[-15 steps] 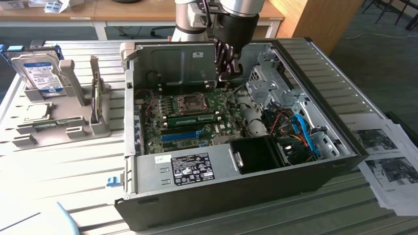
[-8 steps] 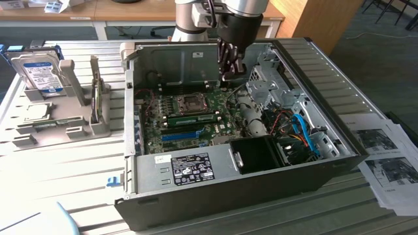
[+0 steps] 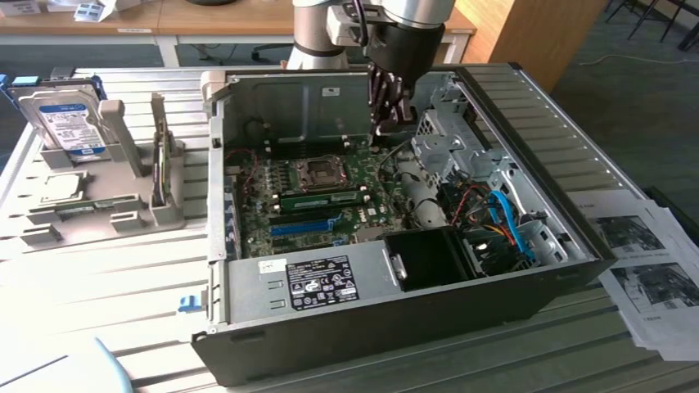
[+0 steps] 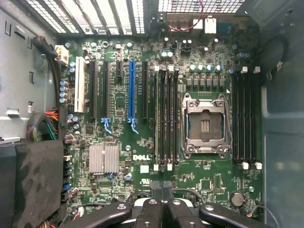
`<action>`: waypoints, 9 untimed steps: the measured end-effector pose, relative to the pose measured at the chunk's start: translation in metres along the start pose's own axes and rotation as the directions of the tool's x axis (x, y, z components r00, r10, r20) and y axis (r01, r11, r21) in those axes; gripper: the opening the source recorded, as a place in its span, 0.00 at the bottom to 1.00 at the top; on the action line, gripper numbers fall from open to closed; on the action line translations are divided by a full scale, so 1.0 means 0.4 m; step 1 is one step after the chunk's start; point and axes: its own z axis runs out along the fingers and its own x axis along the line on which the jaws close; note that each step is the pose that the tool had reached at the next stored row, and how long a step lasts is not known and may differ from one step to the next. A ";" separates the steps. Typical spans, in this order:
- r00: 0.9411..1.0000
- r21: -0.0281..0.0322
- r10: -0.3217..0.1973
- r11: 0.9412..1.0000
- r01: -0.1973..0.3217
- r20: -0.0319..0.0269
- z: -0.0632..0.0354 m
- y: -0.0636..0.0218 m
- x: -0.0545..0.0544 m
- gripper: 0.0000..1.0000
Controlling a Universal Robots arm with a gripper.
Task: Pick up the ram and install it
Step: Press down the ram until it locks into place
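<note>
The pincer [image 3: 388, 127] is seen shut, empty. The ram [image 3: 323, 199], seated on the board [image 4: 142, 161], is judged light, stiff, fragile, best gripped by its edges.

My arm [image 3: 322, 33] is chopped off by the exterior view's top edge, and the gripper [image 4: 163, 192] has its body lost past the wrist view's border. The ram [image 3: 324, 198] looks too small for me to tell its chips. The hard drive [image 3: 68, 123] label is unreadable, and the papers [image 3: 644, 262] run off the exterior view's right.
</note>
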 end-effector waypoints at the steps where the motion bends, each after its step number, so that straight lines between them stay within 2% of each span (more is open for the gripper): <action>1: 1.000 0.000 0.000 1.000 0.000 0.000 0.000 0.000 0.000 0.09; 9: 1.000 -0.001 0.000 1.000 0.000 0.000 0.017 -0.001 0.000 0.09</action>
